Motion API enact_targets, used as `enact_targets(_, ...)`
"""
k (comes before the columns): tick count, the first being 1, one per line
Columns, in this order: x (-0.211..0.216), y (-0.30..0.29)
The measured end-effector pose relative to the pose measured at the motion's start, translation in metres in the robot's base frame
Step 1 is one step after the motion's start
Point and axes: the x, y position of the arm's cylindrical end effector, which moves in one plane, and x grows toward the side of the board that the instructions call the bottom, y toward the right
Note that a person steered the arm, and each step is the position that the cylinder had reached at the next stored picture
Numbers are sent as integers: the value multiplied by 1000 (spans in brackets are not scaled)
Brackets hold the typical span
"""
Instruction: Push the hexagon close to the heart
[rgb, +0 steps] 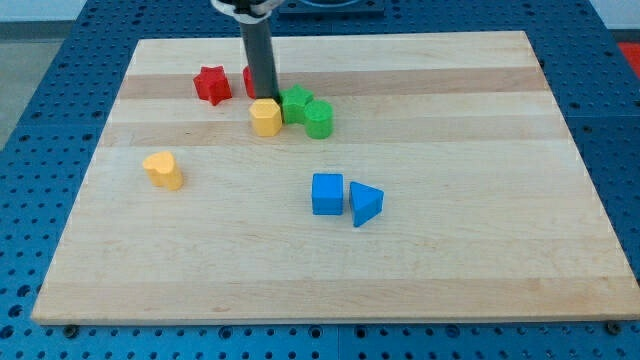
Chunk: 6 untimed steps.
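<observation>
A yellow hexagon block (265, 117) lies at the upper middle of the wooden board (330, 250). A yellow heart block (162, 169) lies to its lower left, well apart from it. My tip (267, 97) is at the hexagon's top edge, touching or nearly touching it, with the dark rod rising straight up from there.
A red star block (211, 85) lies left of the rod. Another red block (250, 80) is partly hidden behind the rod. A green star-like block (296, 103) and a green round block (318, 119) sit right of the hexagon. A blue cube (327, 193) and blue triangle (365, 203) lie lower.
</observation>
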Motion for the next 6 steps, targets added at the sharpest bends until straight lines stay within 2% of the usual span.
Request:
enact_targets(2, 78, 7)
enact_targets(3, 112, 51)
enact_targets(4, 119, 13)
enact_targets(5, 109, -55)
enact_targets(6, 97, -47)
